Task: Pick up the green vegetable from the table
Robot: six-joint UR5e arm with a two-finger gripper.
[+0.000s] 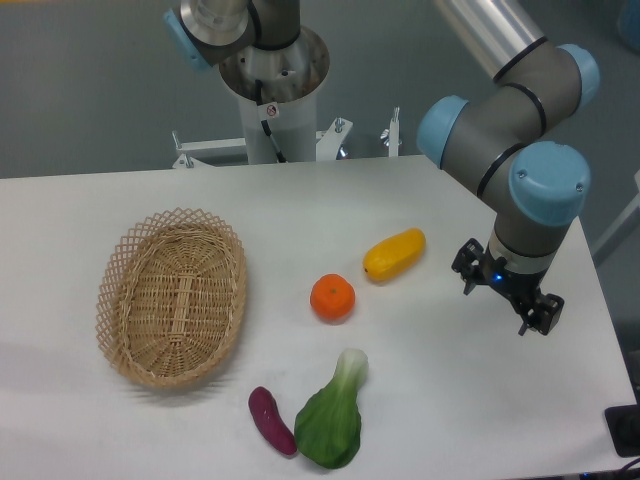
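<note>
Green vegetable (330,425) is lying flat on the table (470,400) near edge, just right of the purple eggplant (271,421). End effector (505,297) is hovering well apart at right, holding nothing; can't tell how far open. Approach not started.

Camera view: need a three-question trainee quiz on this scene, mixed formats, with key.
1. True or false: the woven oval wicker basket holds the round orange fruit.
2. Which item lies nearest the glossy green bok choy toy? A) small purple eggplant B) yellow oblong fruit C) basket
3. Fill in: the gripper hangs over the white table, to the ____ of the bok choy in the image.

Key: 1 false; 2 A; 3 right.
</note>
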